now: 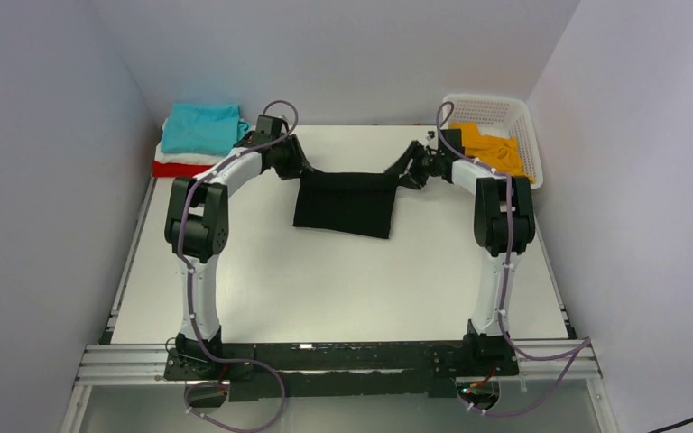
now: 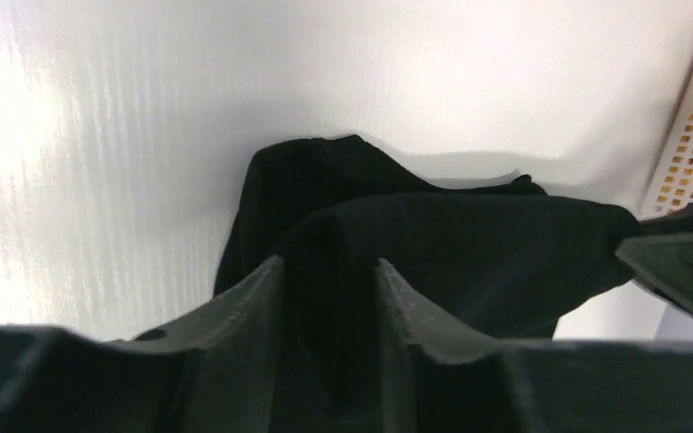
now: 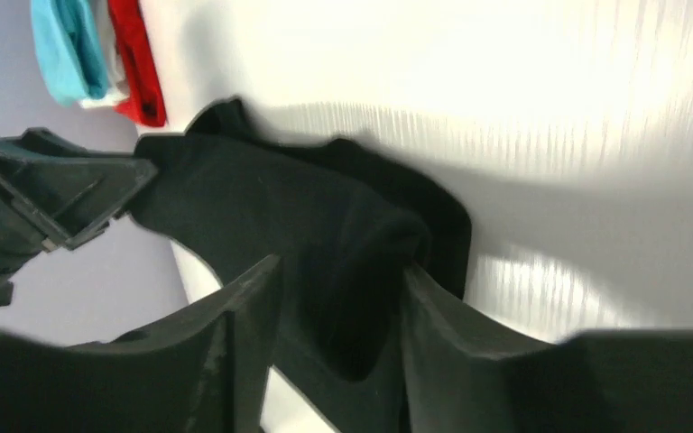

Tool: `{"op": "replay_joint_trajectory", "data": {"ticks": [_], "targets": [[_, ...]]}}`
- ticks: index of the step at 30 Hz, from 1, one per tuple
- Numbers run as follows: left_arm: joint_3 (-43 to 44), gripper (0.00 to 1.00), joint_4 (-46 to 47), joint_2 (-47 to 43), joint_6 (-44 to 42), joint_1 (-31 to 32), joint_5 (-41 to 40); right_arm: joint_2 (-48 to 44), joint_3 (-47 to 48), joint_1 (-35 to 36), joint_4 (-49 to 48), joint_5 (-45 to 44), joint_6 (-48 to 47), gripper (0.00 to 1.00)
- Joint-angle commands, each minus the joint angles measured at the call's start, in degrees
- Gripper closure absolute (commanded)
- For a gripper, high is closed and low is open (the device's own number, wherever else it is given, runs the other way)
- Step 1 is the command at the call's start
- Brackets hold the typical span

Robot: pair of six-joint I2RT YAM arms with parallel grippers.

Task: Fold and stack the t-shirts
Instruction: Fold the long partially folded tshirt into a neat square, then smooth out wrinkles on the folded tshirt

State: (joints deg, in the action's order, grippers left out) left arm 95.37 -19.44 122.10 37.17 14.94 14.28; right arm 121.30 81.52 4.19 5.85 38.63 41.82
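Closer, left claw (image 2: 329, 269), right claw (image 3: 343, 263) release black t-shirt (image 1: 343, 204); overhead, it hangs.

**What Lies on the White Surface**

The flat white surface (image 1: 325, 280) carries three things. In the far left corner sits a pile of folded shirts. A red cloth t-shirt (image 1: 171, 170) is at the bottom, a white cloth t-shirt (image 1: 189, 158) lies on it, and a teal cloth t-shirt (image 1: 200, 126) is on top. At the far right corner stands a white plastic lattice basket (image 1: 496, 102). Between them, the lower part of a big black cloth t-shirt (image 1: 345, 203) rests on the surface, with its top edge lifted.
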Motion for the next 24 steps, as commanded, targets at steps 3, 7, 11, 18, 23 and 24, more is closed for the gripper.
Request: {"op": "replay_joint_trajectory", "data": {"ticks": [3,7,11,18,23,24], "targets": [[5.84,0.06,-0.19,-3.37,-0.23,-1.31,-3.25,-0.04,13.44,0.66,9.74,-7.84,-9.14,0.01],[1.51,0.01,1.14,-9.58,-0.98,-1.28,-2.85,-7.56,7.78,2.02,8.69,-11.37,-10.1,0.0],[-4.11,0.01,1.96,-14.85,-2.6,-0.63,3.31,-14.26,-1.78,5.42,6.8,-11.08,-11.19,0.0],[-17.85,0.01,9.12,-22.12,-3.06,2.37,10.74,-16.99,-9.58,13.35,-1.51,-6.21,-11.2,0.0],[-19.31,0.01,7.47,-23.76,-4.32,2.51,6.01,-6.58,-0.04,13.76,-2.23,-5.05,-11.21,0.0],[-17.88,0.01,5.62,-23.35,-5.28,2.36,4.9,-4.08,3.24,13.14,-0.79,-5.95,-11.94,0.0]]}}
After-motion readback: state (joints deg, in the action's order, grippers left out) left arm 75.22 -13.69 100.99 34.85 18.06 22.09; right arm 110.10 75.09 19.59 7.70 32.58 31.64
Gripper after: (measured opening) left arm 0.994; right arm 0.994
